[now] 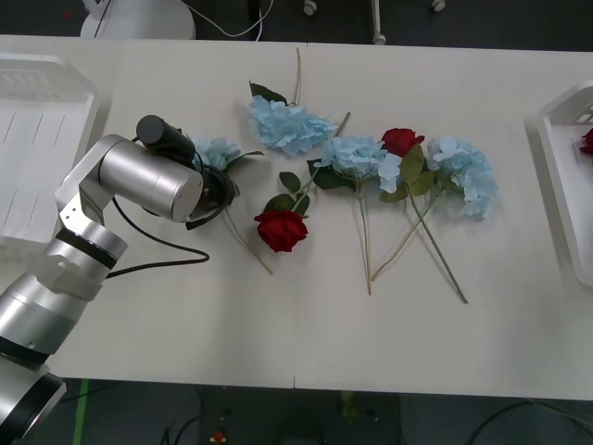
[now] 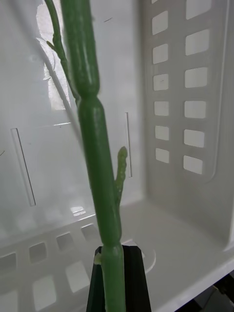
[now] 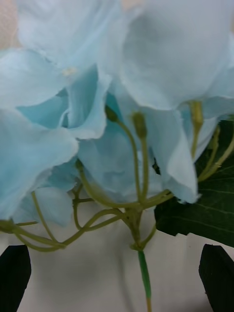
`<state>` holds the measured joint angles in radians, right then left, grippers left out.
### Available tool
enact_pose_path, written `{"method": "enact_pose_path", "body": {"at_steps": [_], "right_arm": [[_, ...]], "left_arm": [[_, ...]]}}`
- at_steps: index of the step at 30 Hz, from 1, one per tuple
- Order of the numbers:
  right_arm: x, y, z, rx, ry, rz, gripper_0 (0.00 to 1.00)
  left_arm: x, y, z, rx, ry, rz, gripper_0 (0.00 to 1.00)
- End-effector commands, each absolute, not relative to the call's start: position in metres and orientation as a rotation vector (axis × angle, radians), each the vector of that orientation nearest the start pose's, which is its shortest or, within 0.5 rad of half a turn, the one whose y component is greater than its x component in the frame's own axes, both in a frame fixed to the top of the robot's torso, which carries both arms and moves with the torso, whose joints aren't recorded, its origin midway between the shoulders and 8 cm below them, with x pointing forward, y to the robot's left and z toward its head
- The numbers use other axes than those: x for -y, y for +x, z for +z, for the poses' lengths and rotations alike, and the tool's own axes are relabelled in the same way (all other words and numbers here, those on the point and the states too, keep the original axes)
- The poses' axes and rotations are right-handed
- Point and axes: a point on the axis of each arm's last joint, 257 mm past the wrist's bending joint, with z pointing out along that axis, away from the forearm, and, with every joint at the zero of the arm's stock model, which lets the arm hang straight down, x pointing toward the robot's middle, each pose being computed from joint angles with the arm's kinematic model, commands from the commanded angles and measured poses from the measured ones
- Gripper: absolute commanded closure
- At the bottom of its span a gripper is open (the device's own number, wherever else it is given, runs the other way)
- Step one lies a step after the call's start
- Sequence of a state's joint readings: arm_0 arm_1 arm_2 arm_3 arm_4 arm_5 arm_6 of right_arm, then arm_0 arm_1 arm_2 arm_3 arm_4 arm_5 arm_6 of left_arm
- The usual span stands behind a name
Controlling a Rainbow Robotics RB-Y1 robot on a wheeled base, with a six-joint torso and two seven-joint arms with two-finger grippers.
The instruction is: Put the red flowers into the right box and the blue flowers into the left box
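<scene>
My left gripper (image 1: pixel 220 188) hovers low over the leftmost blue flower (image 1: pixel 216 151), just below its head. In the left wrist view this gripper (image 3: pixel 117 282) is open, its black fingertips (image 3: pixel 14 278) on either side of the thin stem (image 3: pixel 144 278) under the pale blue petals (image 3: pixel 97 97). Three more blue flowers (image 1: pixel 289 125) (image 1: pixel 357 156) (image 1: pixel 468 173) and two red flowers (image 1: pixel 281 229) (image 1: pixel 401 141) lie across the table's middle. My right gripper (image 2: pixel 122 280) is shut on a green stem (image 2: pixel 97 146) inside the right box (image 2: pixel 195 204). A red bloom (image 1: pixel 587 141) shows in the right box (image 1: pixel 559 176).
The left box (image 1: pixel 42 139) sits at the table's far left, behind my left arm (image 1: pixel 93 232). Crossed stems (image 1: pixel 417 241) spread toward the front between the flowers. A black cable (image 1: pixel 157 246) loops from the left wrist over the table.
</scene>
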<state>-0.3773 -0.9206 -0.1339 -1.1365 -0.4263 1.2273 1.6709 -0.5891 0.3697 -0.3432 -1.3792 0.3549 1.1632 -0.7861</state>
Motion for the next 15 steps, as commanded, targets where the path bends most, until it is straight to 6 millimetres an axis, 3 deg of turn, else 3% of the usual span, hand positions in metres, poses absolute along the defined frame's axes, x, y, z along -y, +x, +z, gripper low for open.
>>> {"method": "enact_pose_path", "body": {"at_steps": [1, 3, 4, 5, 6, 7, 9, 12, 15], "right_arm": [[0.648, 0.464, -0.233, -2.581, 0.199, -0.645, 1.0], [0.648, 0.465, -0.234, -2.575, 0.203, -0.639, 1.0], [0.649, 0.465, -0.234, -2.573, 0.207, -0.639, 0.94], [0.649, 0.465, -0.234, -2.572, 0.21, -0.636, 0.87], [0.649, 0.465, -0.234, -2.571, 0.21, -0.638, 0.74], [0.65, 0.466, -0.232, -2.565, 0.212, -0.639, 0.63], [0.649, 0.467, -0.232, -2.561, 0.213, -0.635, 0.5], [0.647, 0.469, -0.232, -2.554, 0.22, -0.614, 0.28], [0.643, 0.472, -0.229, -2.541, 0.25, -0.555, 0.19]], "left_arm": [[-0.151, 0.585, -0.281, -2.438, -0.322, -0.241, 0.18], [-0.153, 0.585, -0.285, -2.44, -0.311, -0.223, 0.38], [-0.156, 0.585, -0.288, -2.441, -0.308, -0.205, 0.47], [-0.157, 0.585, -0.289, -2.441, -0.303, -0.197, 0.5], [-0.158, 0.585, -0.291, -2.443, -0.298, -0.187, 0.56], [-0.158, 0.584, -0.293, -2.445, -0.295, -0.184, 0.71], [-0.159, 0.584, -0.295, -2.448, -0.294, -0.183, 1.0], [-0.159, 0.584, -0.294, -2.446, -0.293, -0.182, 1.0], [-0.159, 0.587, -0.286, -2.43, -0.297, -0.194, 1.0]]}}
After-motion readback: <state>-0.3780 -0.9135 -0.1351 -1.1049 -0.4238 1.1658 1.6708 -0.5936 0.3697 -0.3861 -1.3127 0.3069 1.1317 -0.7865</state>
